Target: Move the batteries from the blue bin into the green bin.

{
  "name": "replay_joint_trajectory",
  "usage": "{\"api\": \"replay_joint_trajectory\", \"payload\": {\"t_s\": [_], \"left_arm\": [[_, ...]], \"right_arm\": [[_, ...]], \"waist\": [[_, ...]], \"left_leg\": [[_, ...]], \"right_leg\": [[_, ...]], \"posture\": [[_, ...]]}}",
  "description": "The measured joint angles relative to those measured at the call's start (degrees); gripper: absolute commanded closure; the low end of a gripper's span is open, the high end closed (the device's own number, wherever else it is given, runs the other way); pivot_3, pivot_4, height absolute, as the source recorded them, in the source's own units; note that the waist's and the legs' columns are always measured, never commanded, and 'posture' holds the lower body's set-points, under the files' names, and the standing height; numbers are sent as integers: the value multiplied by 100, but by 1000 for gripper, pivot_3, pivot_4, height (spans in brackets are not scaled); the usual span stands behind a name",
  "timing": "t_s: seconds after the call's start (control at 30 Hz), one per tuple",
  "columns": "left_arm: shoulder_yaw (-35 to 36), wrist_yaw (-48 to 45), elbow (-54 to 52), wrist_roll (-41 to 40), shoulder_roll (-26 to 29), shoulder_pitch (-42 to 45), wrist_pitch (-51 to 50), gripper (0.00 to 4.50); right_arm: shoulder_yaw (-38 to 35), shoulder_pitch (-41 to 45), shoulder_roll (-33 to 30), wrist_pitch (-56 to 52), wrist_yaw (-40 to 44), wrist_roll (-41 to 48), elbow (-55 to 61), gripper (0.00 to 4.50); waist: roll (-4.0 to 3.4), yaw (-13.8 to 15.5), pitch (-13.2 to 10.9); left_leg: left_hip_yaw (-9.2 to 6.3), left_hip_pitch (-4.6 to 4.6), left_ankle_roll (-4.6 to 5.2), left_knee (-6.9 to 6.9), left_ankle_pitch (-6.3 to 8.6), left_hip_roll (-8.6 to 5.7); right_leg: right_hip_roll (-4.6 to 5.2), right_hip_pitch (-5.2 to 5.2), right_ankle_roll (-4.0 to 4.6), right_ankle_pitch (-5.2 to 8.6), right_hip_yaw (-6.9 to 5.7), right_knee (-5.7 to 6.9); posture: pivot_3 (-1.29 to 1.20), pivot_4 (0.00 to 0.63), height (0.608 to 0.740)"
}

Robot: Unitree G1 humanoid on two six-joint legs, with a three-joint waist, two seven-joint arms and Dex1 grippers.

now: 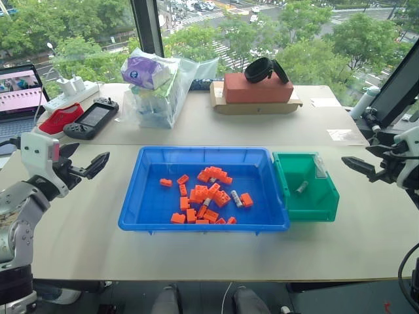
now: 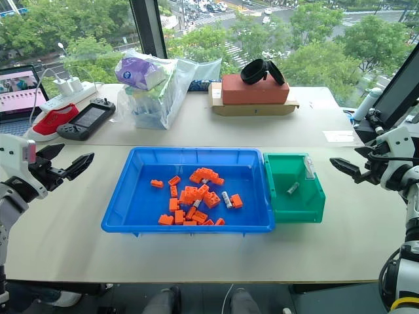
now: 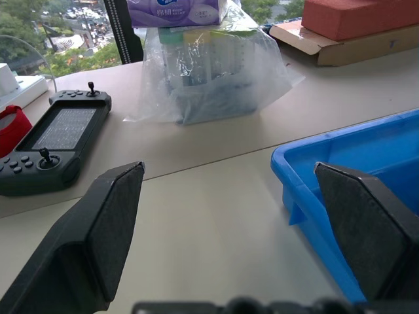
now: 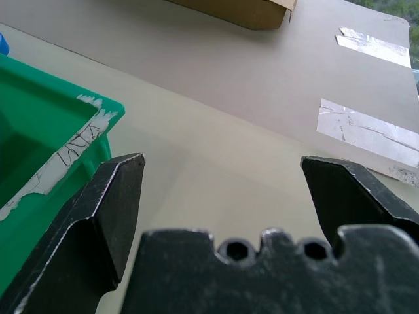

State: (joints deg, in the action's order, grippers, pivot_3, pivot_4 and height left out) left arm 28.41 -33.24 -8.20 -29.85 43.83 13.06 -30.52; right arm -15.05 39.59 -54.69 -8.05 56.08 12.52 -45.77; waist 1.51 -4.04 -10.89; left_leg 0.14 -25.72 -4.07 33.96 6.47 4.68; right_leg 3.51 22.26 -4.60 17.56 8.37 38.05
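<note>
Hovering at frame edges: left gripper [image 1: 84,163] and right gripper [image 1: 362,168], fingers released, empty. Batteries [image 1: 236,199] among orange bricks [image 1: 204,194] in blue bin [image 1: 141,216], centre; one battery [image 1: 302,187] in green bin [image 1: 327,207], right of blue bin.

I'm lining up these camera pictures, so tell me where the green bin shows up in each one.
Left eye: green bin right of centre, against the blue bin.
Right eye: green bin right of centre.
Left wrist: not in it.
Right wrist: its taped rim, beside one finger.
Shared landmark: the blue bin, in both eye views and the left wrist view.
</note>
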Motion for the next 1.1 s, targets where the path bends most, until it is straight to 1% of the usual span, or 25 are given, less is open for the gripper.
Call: {"api": "replay_joint_trajectory", "payload": {"t_s": [0.07,0.1,0.17,0.2,0.3,0.37,0.43,0.5,0.57,0.63,0.77,0.97,1.1], "left_arm": [[-4,-11,1,6,7,0,-1,0],[-14,-182,11,-94,97,-8,-84,0],[-12,-788,-6,-504,349,0,-264,0],[-46,-1206,-55,-738,561,38,-363,0],[-266,-1950,-176,-1016,1117,287,-567,0],[-461,-2386,-251,-1211,1415,586,-731,0],[-629,-2619,-301,-1326,1561,840,-872,0],[-879,-2765,-373,-1364,1605,983,-1001,0],[-1099,-2830,-439,-1367,1611,1036,-1092,0],[-1245,-2806,-474,-1356,1529,1153,-1104,0],[-1288,-2546,-448,-1312,1297,1519,-1099,0],[-1284,-2465,-480,-1284,1264,1360,-1092,0],[-1289,-2311,-679,-1270,1207,1081,-1145,0]], "right_arm": [[0,0,0,0,-1,0,0,55],[15,0,0,-8,11,-3,18,55],[129,9,-11,-67,106,-38,155,55],[299,12,-54,-151,274,-70,353,55],[638,245,-124,-220,513,-245,817,55],[856,430,-231,-571,771,-219,1478,55],[1009,544,-330,-1007,1050,-94,2256,55],[1132,543,-369,-1701,1345,239,3211,55],[1243,545,-317,-2156,1515,522,3822,55],[1406,658,-122,-2602,1515,738,4360,55],[1809,878,214,-3114,1500,1049,5185,55],[2610,1118,498,-3728,1310,941,5715,55],[3196,1059,446,-3893,1465,867,6137,55]], "waist": [[0,-1,0],[0,-5,0],[0,-13,0],[-1,-14,-1],[-7,-20,-5],[-12,-13,-7],[-13,-4,-7],[-12,10,-7],[-12,12,-7],[-12,8,-7],[-12,26,-7],[-10,43,-6],[-9,72,-5]], "left_leg": [[0,0,0,0,0,0],[0,-1,0,0,0,0],[-1,-1,-1,0,0,0],[-1,-1,-1,0,-1,0],[0,0,-5,-2,-3,0],[-1,1,-5,-4,-3,1],[-4,0,-5,-9,-3,3],[-8,-4,-4,-10,-2,4],[-13,-12,-4,-8,-2,5],[-15,-15,-4,-4,-2,4],[-23,-20,-4,0,-3,5],[-25,-28,-4,1,-3,6],[-28,-36,-4,2,-3,6]], "right_leg": [[0,0,0,0,0,0],[-1,1,0,0,-1,1],[-1,2,0,0,-1,1],[-1,3,0,0,-2,4],[-1,5,0,0,-2,4],[-1,6,0,1,-2,5],[-3,5,3,3,-7,4],[-3,6,7,6,-14,2],[-3,10,8,7,-19,3],[-3,10,9,6,-20,5],[-6,12,9,6,-25,7],[-6,19,9,6,-27,7],[-6,25,10,6,-30,6]], "posture": [[0,150,739],[0,150,739],[0,150,739],[0,150,739],[0,150,739],[0,150,739],[0,150,739],[0,150,739],[0,150,739],[0,150,739],[0,150,739],[0,150,739],[0,150,739]]}}
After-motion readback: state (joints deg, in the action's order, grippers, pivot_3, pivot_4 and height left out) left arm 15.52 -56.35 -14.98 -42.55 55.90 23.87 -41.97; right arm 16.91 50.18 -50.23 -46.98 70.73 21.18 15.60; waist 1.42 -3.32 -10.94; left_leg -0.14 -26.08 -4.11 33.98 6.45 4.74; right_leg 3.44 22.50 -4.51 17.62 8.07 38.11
